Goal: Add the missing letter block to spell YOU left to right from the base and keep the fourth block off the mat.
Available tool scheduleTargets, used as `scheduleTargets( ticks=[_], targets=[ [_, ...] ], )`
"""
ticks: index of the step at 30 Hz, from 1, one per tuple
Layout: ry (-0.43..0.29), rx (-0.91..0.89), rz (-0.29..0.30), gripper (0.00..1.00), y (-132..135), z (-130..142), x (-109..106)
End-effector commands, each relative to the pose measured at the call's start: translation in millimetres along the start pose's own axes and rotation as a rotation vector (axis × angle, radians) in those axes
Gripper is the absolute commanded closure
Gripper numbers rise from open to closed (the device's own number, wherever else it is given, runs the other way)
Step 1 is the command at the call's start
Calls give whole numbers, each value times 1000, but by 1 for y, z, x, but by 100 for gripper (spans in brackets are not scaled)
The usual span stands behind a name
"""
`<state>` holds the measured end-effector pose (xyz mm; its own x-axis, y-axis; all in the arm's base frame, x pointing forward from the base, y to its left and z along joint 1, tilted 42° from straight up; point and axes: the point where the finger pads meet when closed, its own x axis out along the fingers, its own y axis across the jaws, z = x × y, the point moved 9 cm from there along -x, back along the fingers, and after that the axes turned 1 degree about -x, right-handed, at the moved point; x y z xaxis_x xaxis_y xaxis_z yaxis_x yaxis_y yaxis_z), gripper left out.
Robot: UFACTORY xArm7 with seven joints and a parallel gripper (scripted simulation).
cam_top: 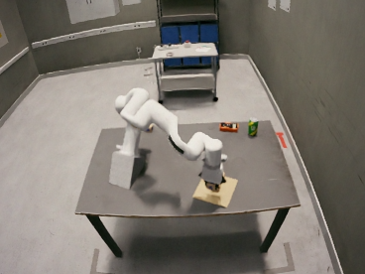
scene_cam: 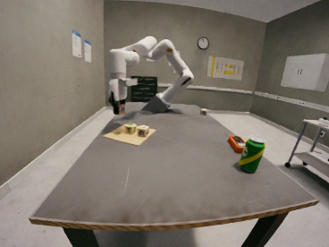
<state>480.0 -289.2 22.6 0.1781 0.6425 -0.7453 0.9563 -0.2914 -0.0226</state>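
A tan mat (scene_cam: pixel 130 134) lies on the grey table, and it also shows in the top view (cam_top: pixel 216 193). Two letter blocks stand on it side by side, one (scene_cam: pixel 130 128) on the left and one (scene_cam: pixel 143 131) on the right; their letters are too small to read. My gripper (scene_cam: pixel 119 107) points down, held above the table at the mat's far edge, and is shut on a small letter block (scene_cam: pixel 122 108). In the top view the gripper (cam_top: pixel 214 185) hangs over the mat and hides the blocks. A fourth block (scene_cam: pixel 203 111) sits off the mat, far back on the table.
A green can (scene_cam: pixel 251 154) and an orange device (scene_cam: pixel 236 143) stand on the table's right side in the exterior view; the can (cam_top: pixel 253 127) and the device (cam_top: pixel 228 127) are also in the top view. The robot's base pedestal (cam_top: pixel 124 168) stands on the table. A cart (cam_top: pixel 185 69) stands behind it.
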Motion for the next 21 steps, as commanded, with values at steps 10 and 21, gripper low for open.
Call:
scheduleTargets(
  ticks=[10,21],
  targets=[
    [-2,0,4,56,1,0,31],
    [-2,0,4,56,1,1,73]
  ],
)
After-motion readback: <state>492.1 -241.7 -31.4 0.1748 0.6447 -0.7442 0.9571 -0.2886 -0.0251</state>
